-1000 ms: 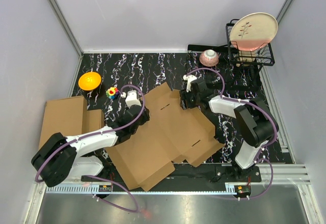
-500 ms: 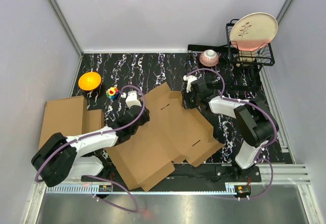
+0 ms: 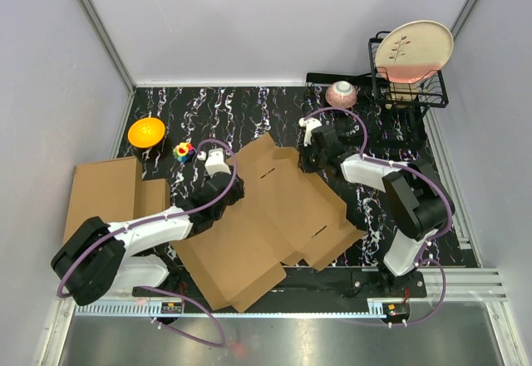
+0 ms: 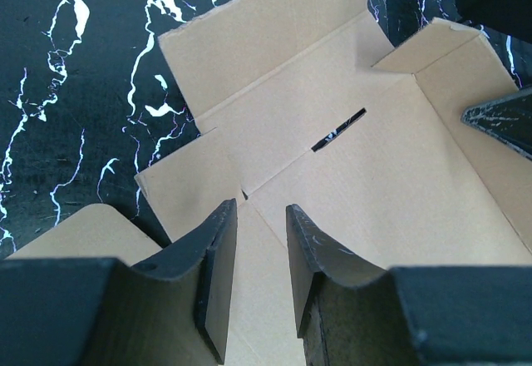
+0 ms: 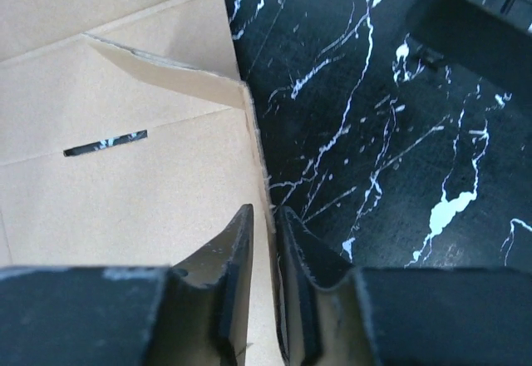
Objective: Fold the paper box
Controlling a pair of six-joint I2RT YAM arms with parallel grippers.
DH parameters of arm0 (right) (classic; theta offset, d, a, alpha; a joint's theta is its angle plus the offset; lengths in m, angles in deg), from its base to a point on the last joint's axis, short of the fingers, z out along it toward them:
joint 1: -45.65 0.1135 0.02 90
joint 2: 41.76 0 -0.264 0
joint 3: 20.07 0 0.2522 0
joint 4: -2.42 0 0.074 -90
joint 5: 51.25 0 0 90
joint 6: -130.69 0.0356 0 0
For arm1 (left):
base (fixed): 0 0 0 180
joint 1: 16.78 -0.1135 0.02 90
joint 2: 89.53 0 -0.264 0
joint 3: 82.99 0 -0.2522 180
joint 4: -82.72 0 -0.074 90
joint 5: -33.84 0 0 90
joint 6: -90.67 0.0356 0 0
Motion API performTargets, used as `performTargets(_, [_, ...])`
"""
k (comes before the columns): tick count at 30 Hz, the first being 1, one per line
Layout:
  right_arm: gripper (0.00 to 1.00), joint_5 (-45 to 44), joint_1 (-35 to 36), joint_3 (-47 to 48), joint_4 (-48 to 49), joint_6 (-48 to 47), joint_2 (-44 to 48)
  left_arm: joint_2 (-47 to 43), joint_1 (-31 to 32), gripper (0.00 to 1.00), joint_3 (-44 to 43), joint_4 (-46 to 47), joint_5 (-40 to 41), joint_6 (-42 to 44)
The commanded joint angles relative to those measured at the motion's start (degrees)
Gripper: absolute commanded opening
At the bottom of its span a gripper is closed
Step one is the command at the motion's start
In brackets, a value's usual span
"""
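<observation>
Nearest to us, the paper box (image 3: 274, 225) lies opened out on the black marbled table (image 3: 249, 112), between the two arms, its near corner by the table's near edge and its far flaps reaching toward the middle. Left of it sits a stack of flat brown cardboard (image 3: 104, 191). The left gripper (image 4: 260, 208) is over the box's left side, its pincer narrow with cardboard panel showing in the gap and nothing visibly clamped; a slotted flap lies just beyond it. Farther on, the right gripper (image 5: 266, 212) straddles the box's right far edge, its pincer narrow with the raised cardboard edge running between the fingers; we cannot tell whether the pads press on it. Toward the far left are a small colourful toy (image 3: 183, 150) and an orange bowl (image 3: 146, 131). At the far right a pink bowl (image 3: 342, 94) sits beside a black wire rack (image 3: 428, 98) holding a plate (image 3: 413, 50).
</observation>
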Motion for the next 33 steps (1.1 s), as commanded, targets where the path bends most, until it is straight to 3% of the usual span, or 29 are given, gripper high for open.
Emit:
performTargets(1, [0.19, -0.3, -0.4, 4.0, 2.6, -0.3, -0.8, -1.4, 0.4, 0.33, -0.3, 2.4, 0.2, -0.4])
performTargets(3, [0.17, -0.4, -0.4, 4.7, 1.8, -1.1, -1.3, -1.5, 0.5, 0.33, -0.4, 2.4, 0.4, -0.3])
performTargets(7, [0.01, -2.4, -0.3, 3.6, 1.2, -2.4, -0.2, -2.1, 0.4, 0.33, -1.8, 0.8, 1.2, -0.3])
performTargets(11, [0.00, -11.0, 2.8, 1.6, 0.8, -8.3, 4.6, -3.7, 0.4, 0.34, -6.3, -5.4, 4.4, 0.6])
performTargets(12, [0.00, -16.6, 3.9, 1.3, 0.5, -12.7, 5.3, -4.0, 0.4, 0.36, -8.5, -7.8, 6.1, 1.4])
performTargets(15, [0.00, -21.9, 7.3, 0.6, -1.0, -20.5, 8.2, -4.5, 0.2, 0.40, -12.7, -11.5, 9.8, 2.5])
performTargets(22, [0.00, -25.1, 12.7, -4.3, 1.5, -31.9, 16.0, -1.0, -3.7, 0.38, -20.2, -16.5, 10.0, 5.4])
performTargets(25, [0.00, -25.9, 14.3, -5.4, 0.8, -36.1, 18.8, -0.7, -7.4, 0.44, -20.1, -14.6, 6.9, 5.6])
performTargets(27, [0.00, -25.1, 14.6, -5.8, -0.2, -38.5, 20.9, -1.3, -11.2, 0.56, -16.9, -9.1, 1.6, 4.7])
performTargets(28, [0.00, -24.9, 14.8, -5.9, -0.6, -39.3, 21.5, -1.8, -12.7, 0.67, -15.6, -6.6, -1.0, 4.5])
performTargets(33, [0.00, -22.2, 15.0, -7.3, -2.3, -41.7, 25.5, 0.7, -16.5, 0.69, -12.4, 3.9, -12.5, 5.4])
